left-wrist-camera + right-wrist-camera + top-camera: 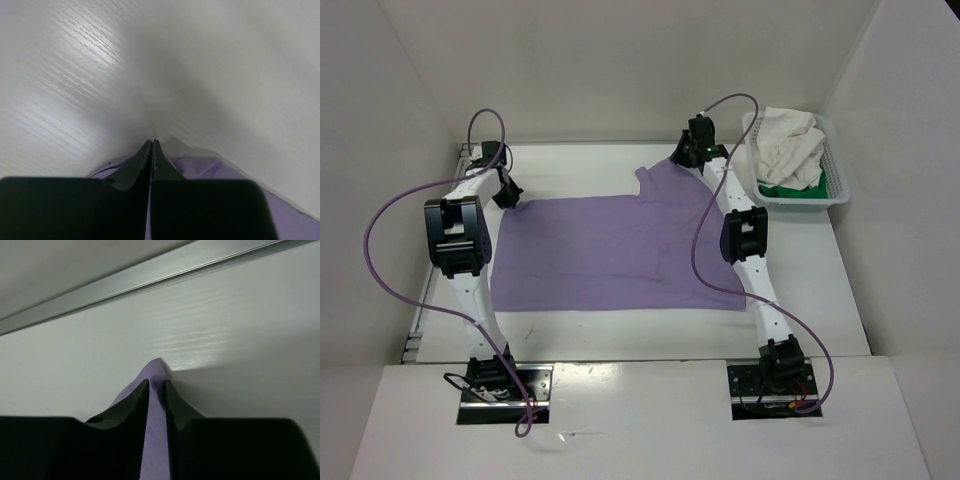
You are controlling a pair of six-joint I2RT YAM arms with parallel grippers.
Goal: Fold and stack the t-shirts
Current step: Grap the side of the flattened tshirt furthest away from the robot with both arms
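Right claw (156,383) pinches lavender shirt (610,250) by far edge.

Surface: white wood-grain surface (570,330), matte, in the middle.
Walls: plain off-white panels (620,70) at 12, 9 and 3 o'clock.
Rail: grey metal strip (150,270) along the 12 o'clock edge.
Ledge: glossy white shelf (640,420) at 6 o'clock.
Light: soft, even; pale sheen on the grain.

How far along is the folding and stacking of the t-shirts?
Done: nothing stacked; the lavender purple cloth t-shirt lies with its near side folded in. In hand: the left gripper and right gripper pinch its far corners. To do: folding the rest of it, then the cream white cloth t-shirt and bright green cloth t-shirt in the white plastic mesh basket.
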